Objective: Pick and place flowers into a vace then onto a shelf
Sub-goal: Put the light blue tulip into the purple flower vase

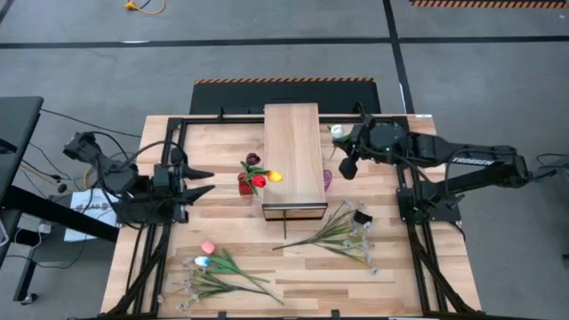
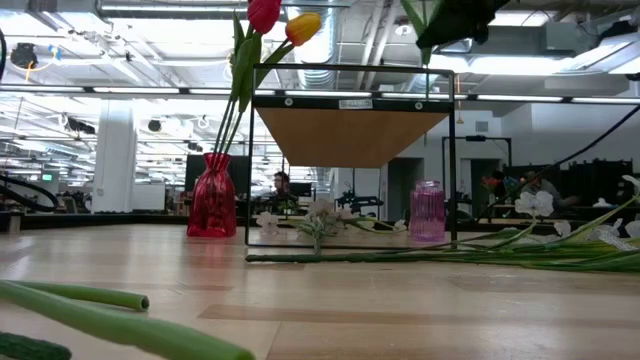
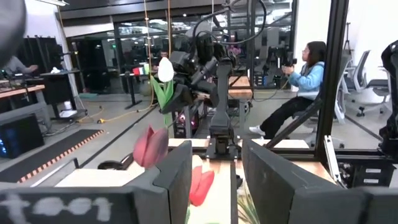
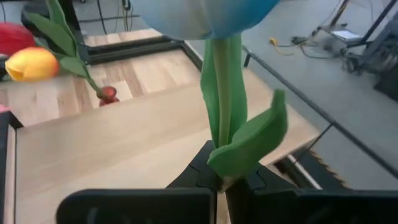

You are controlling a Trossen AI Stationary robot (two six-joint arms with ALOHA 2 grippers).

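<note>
The right gripper was pinched tight on the green stem of a white tulip, held upright above the table near the far right corner, just off the right side of the shelf. In the left wrist view that same flower showed raised in front of the right arm.

The left gripper waited near the table's left edge, pointing toward the shelf, its fingers partly apart with nothing between them.

A red vase stood on the slatted tabletop just beside the shelf's left edge, holding a red tulip, a yellow tulip and a dark maroon tulip. A small pink vase stood at the shelf's right side.

More flowers lay flat on the table: a bunch with a pink tulip and pale blossoms near the front left corner, and a spray of whitish blossoms toward the front right, close to the shelf's near end.

The shelf top itself carried only bare wood.
</note>
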